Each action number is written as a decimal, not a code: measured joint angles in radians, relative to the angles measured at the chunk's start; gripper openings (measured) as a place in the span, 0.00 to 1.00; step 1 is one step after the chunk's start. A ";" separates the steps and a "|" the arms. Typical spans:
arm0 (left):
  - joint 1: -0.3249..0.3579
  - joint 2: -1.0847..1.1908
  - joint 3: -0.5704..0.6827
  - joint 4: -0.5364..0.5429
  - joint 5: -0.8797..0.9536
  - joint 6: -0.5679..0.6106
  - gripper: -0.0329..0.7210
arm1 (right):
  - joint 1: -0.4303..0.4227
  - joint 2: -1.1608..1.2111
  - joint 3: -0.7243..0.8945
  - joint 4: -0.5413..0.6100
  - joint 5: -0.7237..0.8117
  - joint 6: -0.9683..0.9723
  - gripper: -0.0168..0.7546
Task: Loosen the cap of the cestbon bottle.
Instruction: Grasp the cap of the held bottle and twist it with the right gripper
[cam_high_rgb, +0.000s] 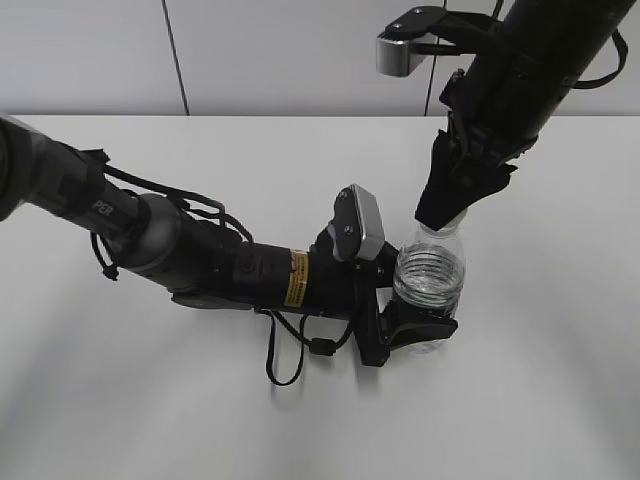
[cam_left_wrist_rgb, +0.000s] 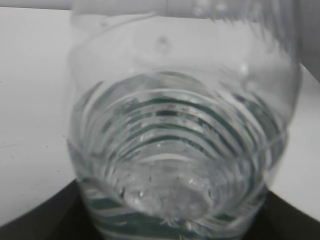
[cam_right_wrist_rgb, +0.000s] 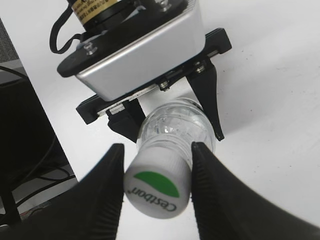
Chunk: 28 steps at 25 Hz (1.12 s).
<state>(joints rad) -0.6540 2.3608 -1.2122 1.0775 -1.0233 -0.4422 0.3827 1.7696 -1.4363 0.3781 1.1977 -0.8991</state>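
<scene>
Currently the cestbon bottle (cam_high_rgb: 430, 280) stands upright on the table (cam_high_rgb: 560, 380), clamped low on its body by the left gripper (cam_high_rgb: 405, 325), jaws tight on both sides. Up top, the cap (cam_right_wrist_rgb: 157, 192) is pinched between the right gripper (cam_right_wrist_rgb: 156, 192) fingers. Clamp should be held firm w/o crushing while the cap is twisted abt the bottle axis.

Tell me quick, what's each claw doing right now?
Left gripper: shut on the bottle, low on its body.
Right gripper: shut on the cap, one finger on each side.
</scene>
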 joint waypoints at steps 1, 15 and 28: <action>0.001 0.000 0.000 0.000 0.000 0.000 0.71 | 0.000 0.000 0.000 0.000 0.000 -0.001 0.43; 0.001 0.000 0.000 0.000 0.000 -0.001 0.71 | 0.000 0.000 0.002 0.001 -0.005 -0.003 0.43; 0.001 0.000 0.000 -0.001 0.000 -0.001 0.71 | 0.000 0.000 0.002 0.001 -0.008 -0.004 0.43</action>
<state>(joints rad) -0.6531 2.3608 -1.2122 1.0763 -1.0233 -0.4431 0.3827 1.7696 -1.4344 0.3796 1.1900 -0.9030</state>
